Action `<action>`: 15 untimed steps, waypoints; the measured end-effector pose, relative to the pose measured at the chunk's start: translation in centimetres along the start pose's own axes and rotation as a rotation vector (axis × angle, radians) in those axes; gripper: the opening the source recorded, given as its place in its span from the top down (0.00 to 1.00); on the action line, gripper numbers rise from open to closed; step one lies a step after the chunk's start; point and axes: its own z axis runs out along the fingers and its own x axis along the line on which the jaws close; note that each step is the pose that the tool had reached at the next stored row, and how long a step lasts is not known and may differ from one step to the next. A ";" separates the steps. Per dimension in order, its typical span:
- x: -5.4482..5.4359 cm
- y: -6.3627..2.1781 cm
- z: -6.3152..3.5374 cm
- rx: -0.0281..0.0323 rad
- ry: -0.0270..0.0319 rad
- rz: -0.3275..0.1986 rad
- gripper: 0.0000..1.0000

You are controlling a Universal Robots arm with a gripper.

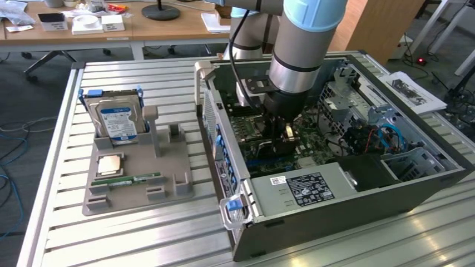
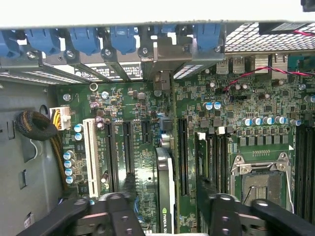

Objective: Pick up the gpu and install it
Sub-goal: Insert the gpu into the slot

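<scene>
Wrist view shows my gripper (image 2: pixel 165 187) spread wide astride the gpu (image 2: pixel 166 206), which stands on edge in a motherboard (image 2: pixel 142 157) slot, at three o'clock from the exterior view's hard drive (image 1: pixel 117 122); light, stiff and fragile, I judge, best pinched across its flat faces.

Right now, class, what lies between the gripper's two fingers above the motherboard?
In the wrist view, the gpu stands on edge on the motherboard between the open fingers, with a gap on each side.
</scene>
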 end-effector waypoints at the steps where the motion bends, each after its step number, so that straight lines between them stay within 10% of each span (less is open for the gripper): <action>1: 0.0 0.00 0.00 0.0000 0.0001 0.000 0.45; 15: 0.0 0.00 0.00 0.0000 0.0000 0.000 0.53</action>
